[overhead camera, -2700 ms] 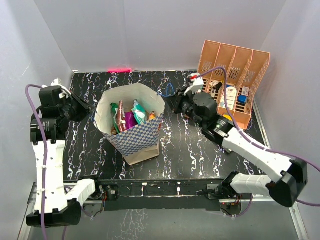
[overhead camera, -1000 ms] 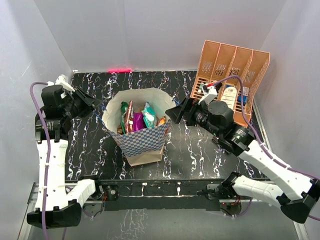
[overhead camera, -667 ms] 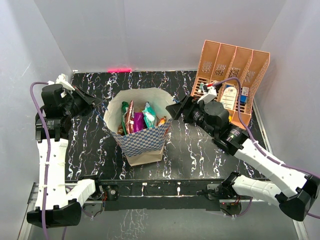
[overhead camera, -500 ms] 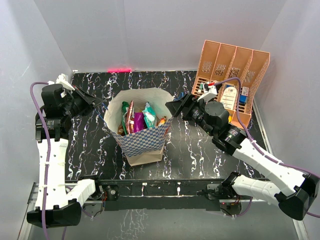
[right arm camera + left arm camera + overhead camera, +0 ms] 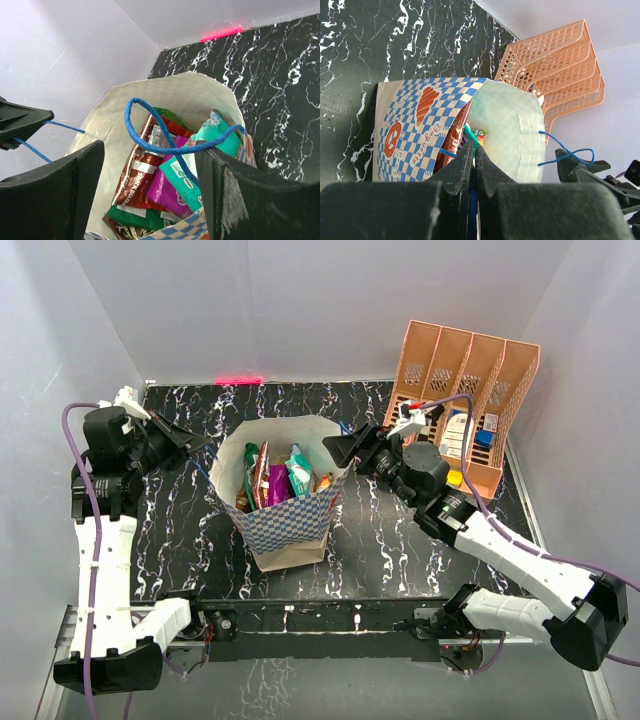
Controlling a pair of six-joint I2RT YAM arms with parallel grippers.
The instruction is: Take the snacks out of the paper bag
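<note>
Paper bag (image 5: 290,525) stood upright mid-table (image 5: 400,540), mouth facing up, opening stretched left to right. Snacks (image 5: 275,478) sat inside, packed on end, long axes roughly vertical, tops toward the mouth. Left gripper (image 5: 197,448) was clenched on the left blue cord handle (image 5: 62,127), cord taut to the bag's left rim. Right gripper (image 5: 338,450) was at the right rim, fingers spread wide, grasping nothing; the right cord handle (image 5: 175,148) looped loose between them.

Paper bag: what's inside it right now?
The paper bag holds snacks: red-brown packet, purple packet, teal packet, green packet. The bag's bottom and anything beneath them is covered.
</note>
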